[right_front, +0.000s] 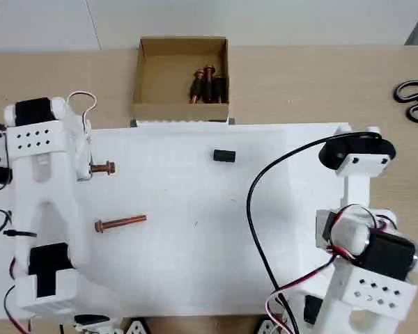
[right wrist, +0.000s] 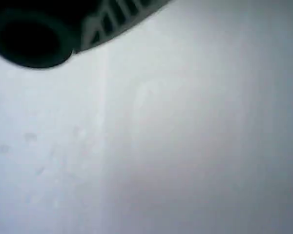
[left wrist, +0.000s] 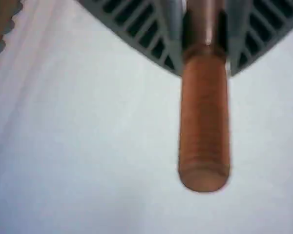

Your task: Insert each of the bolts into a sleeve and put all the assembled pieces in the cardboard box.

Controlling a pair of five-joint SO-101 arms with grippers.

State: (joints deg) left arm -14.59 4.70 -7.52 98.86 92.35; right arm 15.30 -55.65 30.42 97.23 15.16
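1. Already in the cardboard box: a few assembled pieces, bunched toward the corner nearest the white sheet.
2. Clamped in the left gripper: a bolt, threaded end jutting out over the sheet, at the sheet's left edge in the high view.
3. Lying loose on the sheet near the left arm: a second bolt, not yet sleeved.
4. Lying loose just in front of the box, well apart from both bolts: one black sleeve.
5. Low over the sheet's right side: the right gripper, grip impossible to tell; close by it a dark round thing, perhaps another sleeve.
6. Judged part-way: at least two bolts left to sleeve and box.
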